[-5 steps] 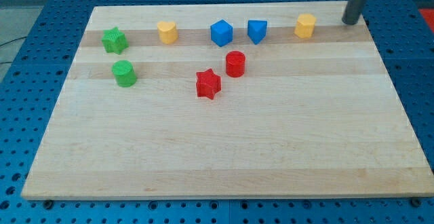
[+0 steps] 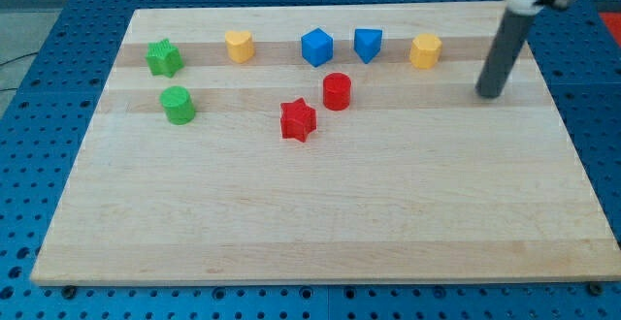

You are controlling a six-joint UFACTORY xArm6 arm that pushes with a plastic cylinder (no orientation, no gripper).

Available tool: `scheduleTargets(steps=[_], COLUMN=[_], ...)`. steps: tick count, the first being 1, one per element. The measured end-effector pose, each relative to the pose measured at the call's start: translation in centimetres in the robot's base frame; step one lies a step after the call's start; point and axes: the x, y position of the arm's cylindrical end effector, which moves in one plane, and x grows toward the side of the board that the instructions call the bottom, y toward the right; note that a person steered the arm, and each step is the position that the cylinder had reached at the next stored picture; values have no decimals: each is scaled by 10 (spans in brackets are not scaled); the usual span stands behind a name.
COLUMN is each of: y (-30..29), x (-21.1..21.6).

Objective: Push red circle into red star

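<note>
The red circle (image 2: 337,91) stands on the wooden board near the middle of its upper half. The red star (image 2: 298,120) lies just below and to its left, with a small gap between them. My tip (image 2: 490,93) touches the board far to the right of both red blocks, below and right of a yellow block (image 2: 424,51).
A green star (image 2: 164,58) and a green circle (image 2: 178,105) sit at the board's left. A yellow block (image 2: 239,46), a blue cube-like block (image 2: 316,47) and a blue block (image 2: 367,44) line the top. The board's right edge (image 2: 572,155) is near my tip.
My tip has moved down the view and slightly left, from the board's top right corner onto the board. The right yellow block has shifted left and a little down. The red blocks have not moved.
</note>
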Motion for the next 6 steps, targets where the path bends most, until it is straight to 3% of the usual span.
scheduleTargets(steps=[1,3,4,6], y=[-90,-151,-203,-124], x=[-2,-57,-25,9])
